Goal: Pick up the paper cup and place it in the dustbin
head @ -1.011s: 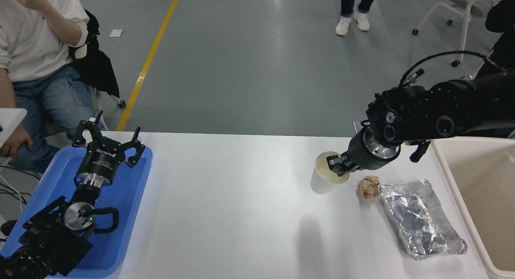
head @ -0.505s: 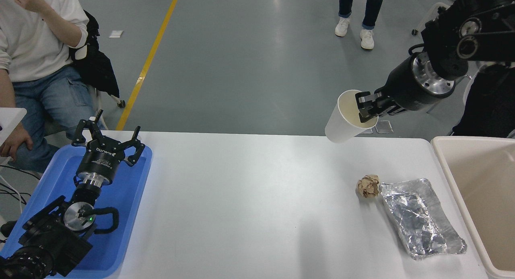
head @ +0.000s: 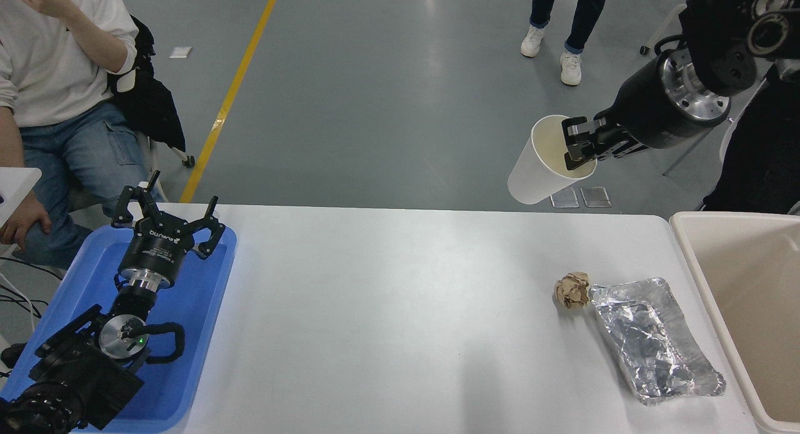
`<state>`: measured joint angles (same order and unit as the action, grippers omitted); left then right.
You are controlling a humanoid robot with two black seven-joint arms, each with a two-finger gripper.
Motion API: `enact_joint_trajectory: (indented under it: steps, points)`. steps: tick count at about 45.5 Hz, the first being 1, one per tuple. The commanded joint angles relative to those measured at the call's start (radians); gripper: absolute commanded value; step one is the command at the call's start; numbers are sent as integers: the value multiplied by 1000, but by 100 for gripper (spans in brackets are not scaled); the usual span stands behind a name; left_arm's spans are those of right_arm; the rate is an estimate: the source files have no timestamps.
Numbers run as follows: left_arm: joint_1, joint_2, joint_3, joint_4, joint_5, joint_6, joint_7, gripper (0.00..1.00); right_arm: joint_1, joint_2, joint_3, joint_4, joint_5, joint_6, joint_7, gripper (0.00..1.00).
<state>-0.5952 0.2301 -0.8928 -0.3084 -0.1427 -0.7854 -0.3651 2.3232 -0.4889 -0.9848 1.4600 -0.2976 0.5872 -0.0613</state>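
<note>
The white paper cup (head: 537, 171) hangs high above the table's far right part, tilted with its cream inside facing right. My right gripper (head: 576, 151) is shut on its rim, one finger inside the mouth, the arm coming in from the upper right. The beige dustbin (head: 694, 259) stands at the table's right edge, lower and to the right of the cup. My left gripper (head: 169, 216) stays parked over the blue tray at the lower left, its fingers spread open and holding nothing.
A crumpled brown paper ball (head: 572, 289) and a crinkled silver foil bag (head: 653, 341) lie on the table left of the dustbin. The blue tray (head: 200, 309) fills the left end. One person sits at the upper left; another's legs (head: 569, 21) stand beyond the table.
The right gripper has lifted the cup off the table, from beside the paper ball up into the air above the far edge, tilting it and edging it slightly right. The left arm has not moved.
</note>
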Motion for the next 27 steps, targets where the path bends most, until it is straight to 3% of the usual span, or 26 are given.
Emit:
enact_joint_trajectory:
  steps: [1,14,27]
  points:
    - [0,0,0,0,0,0,0,100,-2,0,0,2,0,-1,0,0]
    - [0,0,0,0,0,0,0,100,-119,-22,-46,-96,-3,-50,-3,0]
    - [0,0,0,0,0,0,0,100,-430,-83,-49,-476,0,-84,-8,0]
